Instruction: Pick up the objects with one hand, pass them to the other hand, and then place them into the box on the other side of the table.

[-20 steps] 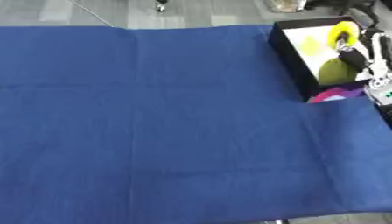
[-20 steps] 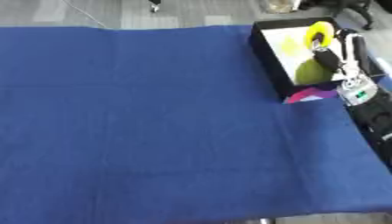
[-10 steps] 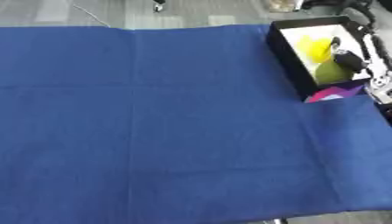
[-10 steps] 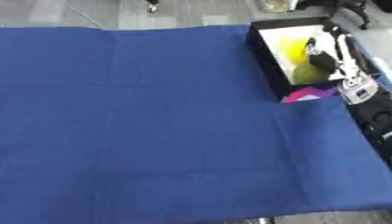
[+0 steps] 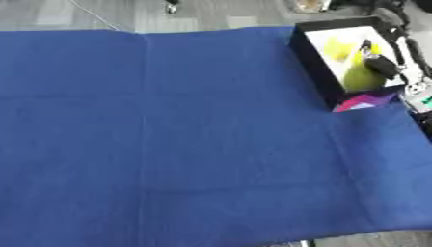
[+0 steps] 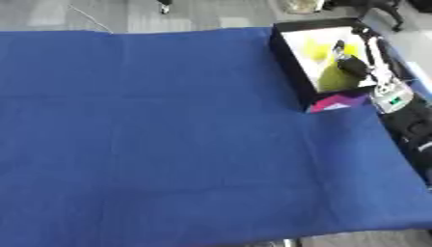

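Currently we find the right hand [image 6: 354, 65] over the black box [image 6: 287, 53] at the far right edge of the blue cloth [image 6: 168, 135]. Yellow objects [image 6: 325, 79] lie on the box's white floor, just below and beside the dark fingers; one paler yellow piece [image 5: 336, 48] sits farther back. The fingers are apart. A pink and purple print is on the box's near side.

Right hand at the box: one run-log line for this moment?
right hand: over box, fingers apart | yellow objects: in box | left hand: not in view | blue cloth: bare
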Tool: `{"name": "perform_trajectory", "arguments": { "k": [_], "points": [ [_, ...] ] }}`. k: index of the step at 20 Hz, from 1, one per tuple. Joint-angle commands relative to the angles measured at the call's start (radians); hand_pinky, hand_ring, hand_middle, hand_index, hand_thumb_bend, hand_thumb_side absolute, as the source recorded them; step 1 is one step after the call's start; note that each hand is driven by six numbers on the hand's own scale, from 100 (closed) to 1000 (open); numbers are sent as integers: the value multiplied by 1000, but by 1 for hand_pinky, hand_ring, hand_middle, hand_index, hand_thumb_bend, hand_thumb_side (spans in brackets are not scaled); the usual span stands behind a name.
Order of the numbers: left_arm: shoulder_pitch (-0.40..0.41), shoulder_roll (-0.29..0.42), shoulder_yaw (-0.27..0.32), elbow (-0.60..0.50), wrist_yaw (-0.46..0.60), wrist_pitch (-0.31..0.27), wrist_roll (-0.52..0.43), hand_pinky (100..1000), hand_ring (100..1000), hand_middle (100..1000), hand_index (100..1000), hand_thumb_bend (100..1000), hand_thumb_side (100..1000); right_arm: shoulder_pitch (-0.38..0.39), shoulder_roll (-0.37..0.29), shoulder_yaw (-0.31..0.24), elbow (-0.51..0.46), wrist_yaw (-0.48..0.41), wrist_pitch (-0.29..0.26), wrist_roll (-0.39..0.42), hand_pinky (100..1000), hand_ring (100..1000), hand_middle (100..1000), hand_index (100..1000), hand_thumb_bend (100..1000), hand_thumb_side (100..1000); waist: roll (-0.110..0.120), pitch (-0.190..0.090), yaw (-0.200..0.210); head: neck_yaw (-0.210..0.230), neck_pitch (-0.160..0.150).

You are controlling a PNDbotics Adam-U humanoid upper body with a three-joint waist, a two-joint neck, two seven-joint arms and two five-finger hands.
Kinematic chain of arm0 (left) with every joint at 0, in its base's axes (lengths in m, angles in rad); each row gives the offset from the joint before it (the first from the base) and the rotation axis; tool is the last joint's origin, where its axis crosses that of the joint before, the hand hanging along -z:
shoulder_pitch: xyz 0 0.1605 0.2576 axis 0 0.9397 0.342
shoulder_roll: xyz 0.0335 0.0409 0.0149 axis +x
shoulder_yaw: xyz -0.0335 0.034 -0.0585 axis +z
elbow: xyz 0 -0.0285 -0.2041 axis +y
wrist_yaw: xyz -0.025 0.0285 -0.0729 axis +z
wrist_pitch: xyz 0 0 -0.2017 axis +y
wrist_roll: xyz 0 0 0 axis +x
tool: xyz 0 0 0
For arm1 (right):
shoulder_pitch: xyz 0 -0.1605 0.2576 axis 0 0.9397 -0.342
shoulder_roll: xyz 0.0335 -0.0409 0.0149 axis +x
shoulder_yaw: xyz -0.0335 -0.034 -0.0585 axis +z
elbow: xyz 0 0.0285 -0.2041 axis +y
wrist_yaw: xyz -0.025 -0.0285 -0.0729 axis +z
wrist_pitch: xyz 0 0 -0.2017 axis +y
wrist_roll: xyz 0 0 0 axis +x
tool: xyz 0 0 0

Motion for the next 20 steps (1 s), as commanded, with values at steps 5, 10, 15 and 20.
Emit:
{"name": "perform_trajectory", "arguments": {
  "k": [5,10,15,20],
  "points": [
    [21,-1,10,6,-6,-6,19,771,689,720,894,168,1000,157,-45,-66,-416,-102,-1,-60,933,999,812,905,100,470,-3,-42,-40,41,19],
    [41,-9,10,23,-19,-15,47,768,685,716,894,168,1000,328,51,-128,-807,-103,42,-87,916,968,795,900,100,470,-13,-65,-82,86,36],
    [59,-17,9,38,-34,-30,75,766,684,715,897,166,1000,477,210,-170,-1100,-40,76,-82,907,945,775,882,100,470,-21,-91,-120,143,41],
    [79,-32,3,50,-47,-46,112,764,684,714,898,155,1000,555,367,-168,-1240,46,108,-76,896,920,737,856,100,470,-14,-109,-147,216,42]
  ]
}}
